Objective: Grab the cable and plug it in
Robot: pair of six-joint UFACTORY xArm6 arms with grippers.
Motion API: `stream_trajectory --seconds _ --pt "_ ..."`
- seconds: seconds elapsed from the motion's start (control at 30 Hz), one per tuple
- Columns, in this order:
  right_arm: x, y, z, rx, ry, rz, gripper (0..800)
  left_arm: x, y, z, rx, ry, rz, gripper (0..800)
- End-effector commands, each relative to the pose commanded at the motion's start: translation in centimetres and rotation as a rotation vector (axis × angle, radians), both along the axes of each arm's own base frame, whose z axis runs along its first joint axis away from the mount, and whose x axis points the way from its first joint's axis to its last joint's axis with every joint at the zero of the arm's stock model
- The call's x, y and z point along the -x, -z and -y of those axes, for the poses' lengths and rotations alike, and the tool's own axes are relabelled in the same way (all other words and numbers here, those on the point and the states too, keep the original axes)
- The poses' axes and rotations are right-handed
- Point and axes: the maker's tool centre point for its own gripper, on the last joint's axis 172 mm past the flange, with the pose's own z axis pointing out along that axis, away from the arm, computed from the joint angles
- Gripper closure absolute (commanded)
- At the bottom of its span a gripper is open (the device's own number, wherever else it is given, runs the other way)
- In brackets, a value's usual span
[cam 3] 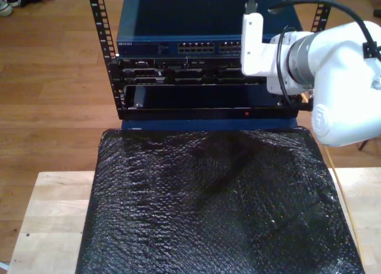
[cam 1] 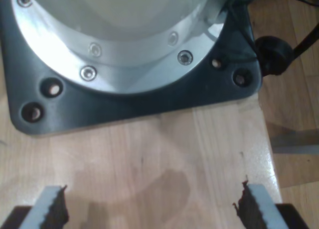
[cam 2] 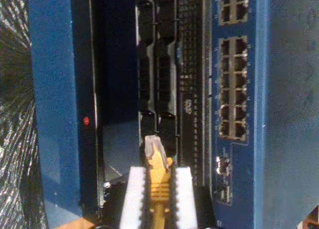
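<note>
- My second gripper (cam 2: 155, 199) was clamped on the thin yellow-orange network cable (cam 2: 158, 181), white pads against both its sides.
- The cable's small clear plastic plug (cam 2: 151, 145) stuck out past the pads, close before the blue rack switch (cam 2: 239, 89) and its rows of ports.
- My first gripper (cam 1: 149, 204) stood wide open and empty over the pale wooden bench (cam 1: 149, 144), near a dark square arm base plate (cam 1: 149, 99).

The exterior view is taken from high up, looking down across the crinkled black plastic sheet (cam 3: 220, 202) toward the blue rack-mounted network switch (cam 3: 178, 30). The same switch (cam 2: 249, 114) is seen very close in the second wrist view. The first wrist view is aimed down, close, at a pale wooden tabletop (cam 1: 149, 159) and a dark arm base plate (cam 1: 149, 102).
</note>
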Motion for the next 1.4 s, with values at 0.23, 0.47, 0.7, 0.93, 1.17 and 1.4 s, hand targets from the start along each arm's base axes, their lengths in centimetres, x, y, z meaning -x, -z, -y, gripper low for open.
stream_trajectory --seconds 0.23,0.47,0.7,0.93,1.17,1.4 --pt "-0.9 -1.9 -1.4 0.034 -0.071 0.160 800 0.0 0.0 0.0 0.000 0.000 0.000 0" --pt "1.9 2.1 -3.1 0.074 -0.141 0.127 800 0.0 0.0 0.0 0.000 0.000 0.000 0" --pt "5.0 0.6 -4.6 0.044 -0.198 0.239 800 0.0 0.0 0.0 0.000 0.000 0.000 0" --pt "5.5 0.9 -4.4 0.046 -0.204 0.250 800 0.0 0.0 0.0 0.000 0.000 0.000 0" --pt "5.5 0.1 -4.7 0.042 -0.218 0.292 800 0.0 0.0 0.0 0.000 0.000 0.000 0" --pt "6.0 1.3 -4.6 0.057 -0.231 0.285 800 0.0 0.0 0.0 0.000 0.000 0.000 0"
